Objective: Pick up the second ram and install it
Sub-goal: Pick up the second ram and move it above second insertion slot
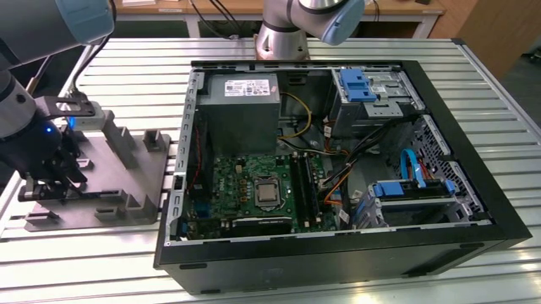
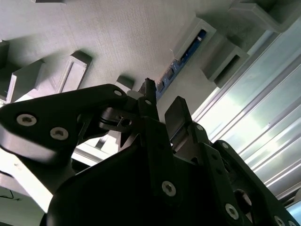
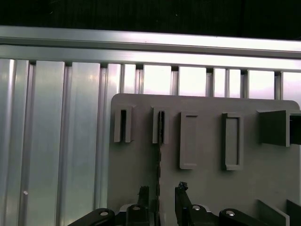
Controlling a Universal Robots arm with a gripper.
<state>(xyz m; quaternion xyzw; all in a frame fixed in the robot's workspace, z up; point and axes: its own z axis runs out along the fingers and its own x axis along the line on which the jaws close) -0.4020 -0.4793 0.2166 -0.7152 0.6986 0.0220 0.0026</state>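
The second ram (image 3: 159,155) is a thin dark stick standing on edge in a slot of the grey fixture plate (image 3: 207,188). In the second wrist view the ram (image 2: 182,60) shows blue-dark inside its holder. My gripper (image 3: 162,192) is open, low over the plate, with one fingertip on each side of the stick's near end and a small gap on both sides. The exterior view has the gripper (image 1: 52,183) at its left, over the fixture plate (image 1: 135,168), with the ram (image 1: 100,192) lying along the plate's front part.
An open computer case (image 1: 338,253) stands to the exterior view's right of the fixture, with its motherboard (image 1: 245,171) and long memory slots (image 1: 303,183) exposed. Cables (image 1: 338,171), blue drive brackets (image 1: 359,82) and a power supply (image 1: 241,107) crowd the case. Everything rests on a ribbed aluminium table (image 1: 85,266).
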